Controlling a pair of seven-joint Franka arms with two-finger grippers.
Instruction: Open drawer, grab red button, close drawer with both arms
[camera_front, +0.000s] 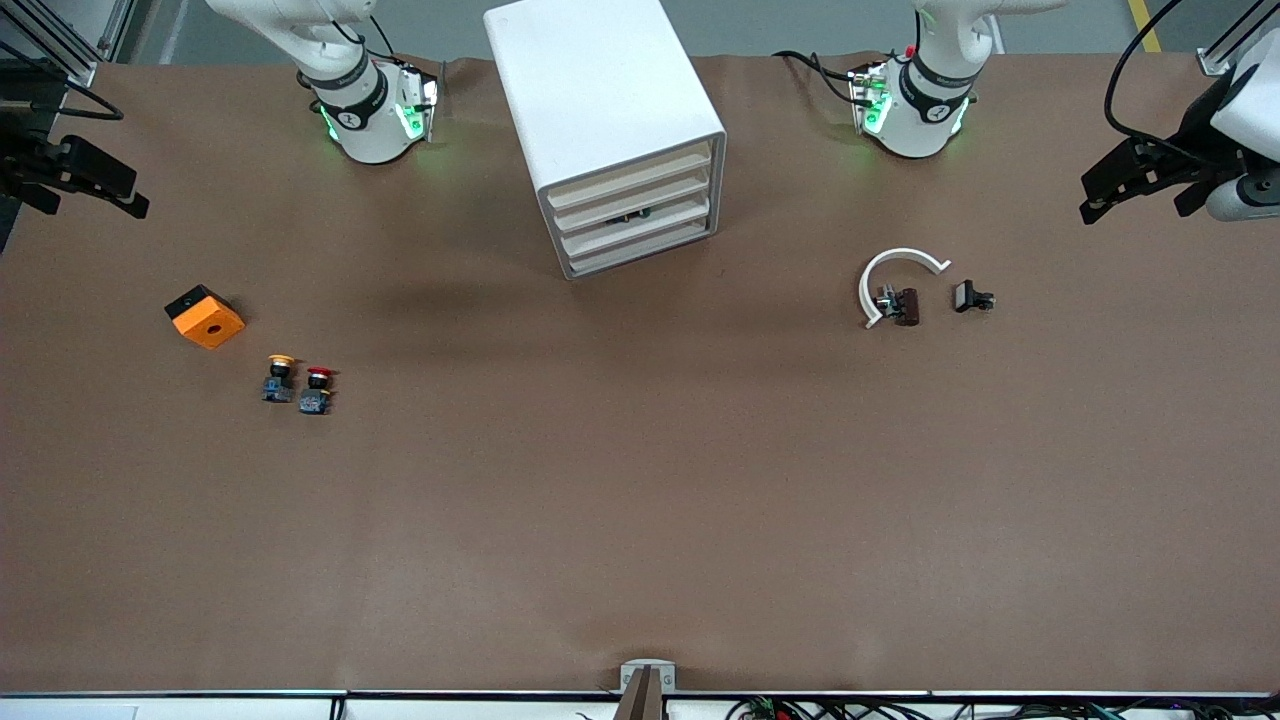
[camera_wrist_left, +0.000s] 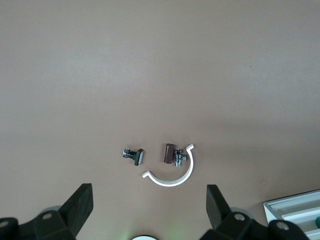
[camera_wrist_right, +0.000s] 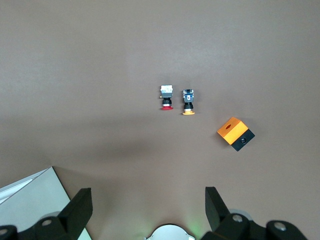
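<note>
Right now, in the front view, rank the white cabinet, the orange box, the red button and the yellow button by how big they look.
1. The white cabinet, largest by far.
2. The orange box.
3. The red button and the yellow button: they look alike in size, standing side by side, so I won't rank them.

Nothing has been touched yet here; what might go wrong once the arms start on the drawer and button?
1. The red button stands right beside the yellow-capped button, so the open right end effector may catch or pick the wrong one.
2. The cabinet has four alike drawers, all shut, with thin front lips; the open left end effector may slip or pull the wrong one.
3. The cabinet looks unfixed, so pulling may drag it.
</note>
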